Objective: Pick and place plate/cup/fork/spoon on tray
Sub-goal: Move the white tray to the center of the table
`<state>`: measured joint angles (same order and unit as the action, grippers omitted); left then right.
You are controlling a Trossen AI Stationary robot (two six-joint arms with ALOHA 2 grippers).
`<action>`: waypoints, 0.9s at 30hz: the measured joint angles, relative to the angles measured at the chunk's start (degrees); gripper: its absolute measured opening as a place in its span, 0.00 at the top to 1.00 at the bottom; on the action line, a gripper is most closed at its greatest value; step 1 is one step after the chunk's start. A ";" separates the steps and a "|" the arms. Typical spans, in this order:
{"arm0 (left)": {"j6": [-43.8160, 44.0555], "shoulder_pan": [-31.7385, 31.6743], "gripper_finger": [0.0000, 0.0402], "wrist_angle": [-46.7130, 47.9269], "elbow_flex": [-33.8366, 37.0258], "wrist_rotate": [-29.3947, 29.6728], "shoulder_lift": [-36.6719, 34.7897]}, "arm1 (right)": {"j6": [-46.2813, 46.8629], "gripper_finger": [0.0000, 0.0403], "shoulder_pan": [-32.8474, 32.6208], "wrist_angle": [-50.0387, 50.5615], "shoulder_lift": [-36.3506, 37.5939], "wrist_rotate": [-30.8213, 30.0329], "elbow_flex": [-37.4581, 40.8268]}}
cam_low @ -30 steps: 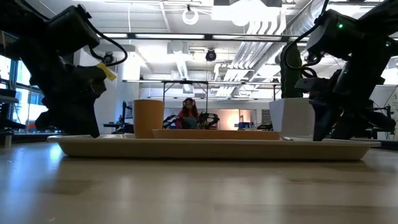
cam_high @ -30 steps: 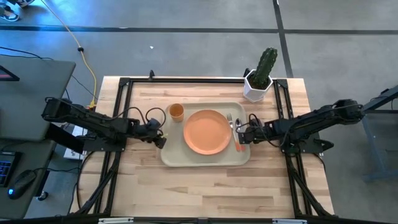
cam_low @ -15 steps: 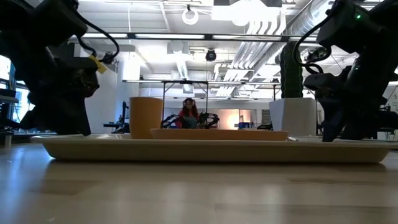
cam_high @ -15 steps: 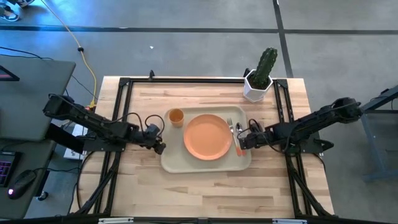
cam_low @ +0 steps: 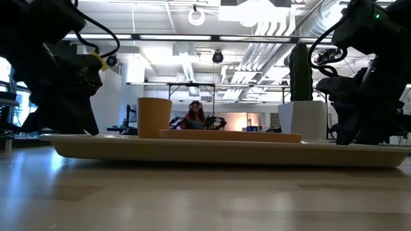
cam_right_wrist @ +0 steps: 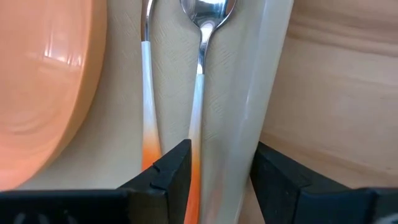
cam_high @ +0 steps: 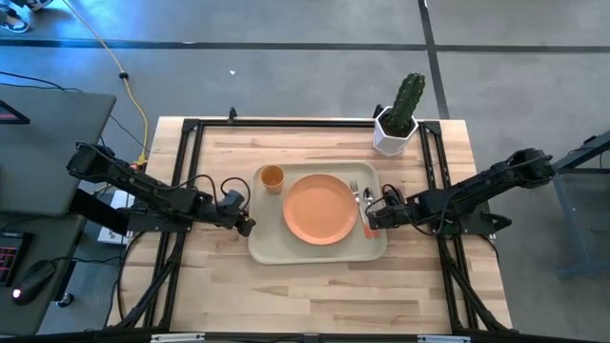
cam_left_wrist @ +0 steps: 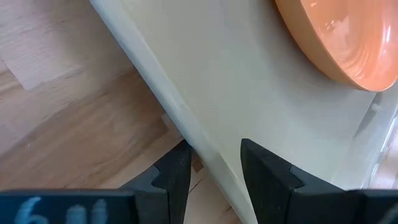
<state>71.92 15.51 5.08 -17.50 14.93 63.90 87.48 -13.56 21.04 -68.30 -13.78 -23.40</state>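
The beige tray (cam_high: 317,246) is lying near the middle of the wooden table (cam_high: 324,295), its long axis running from 9 to 3 o'clock in the high view. The orange plate (cam_high: 317,208) is sitting at the tray's centre. The small orange cup (cam_high: 272,176) is standing upright at about 10 o'clock from the plate, in the tray's far left corner. At 3 o'clock from the plate, the fork (cam_right_wrist: 147,93) and the spoon (cam_right_wrist: 200,74) are lying side by side along the tray's right edge, their long axes running from 12 to 6 o'clock in the high view, metal ends toward 12 and orange handles toward 6.

The left gripper (cam_left_wrist: 214,165) is sitting at the tray's left rim, at 9 o'clock from the plate, its two fingers straddling the rim and pinching it. The right gripper (cam_right_wrist: 221,163) is sitting at the tray's right rim, at 3 o'clock, its fingers likewise clasping the rim just beside the spoon's handle.

A white pot with a green cactus (cam_high: 398,116) is standing at the table's far right corner, around 1 o'clock from the tray. The only marking visible is a blurred pale number on the left gripper's body, too soft to read.
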 joint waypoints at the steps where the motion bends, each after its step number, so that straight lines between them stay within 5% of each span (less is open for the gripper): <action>1: 0.00 0.00 0.68 -0.27 0.00 0.44 0.00 | 0.02 0.64 0.00 0.12 0.00 -0.26 0.00; 27: 2.49 4.50 0.68 -0.36 0.00 2.12 -0.04 | 1.20 0.64 0.00 -0.84 -0.01 -0.62 -0.07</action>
<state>74.41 20.01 4.72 -17.50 17.06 63.86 88.68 -13.56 20.20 -68.31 -14.39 -23.46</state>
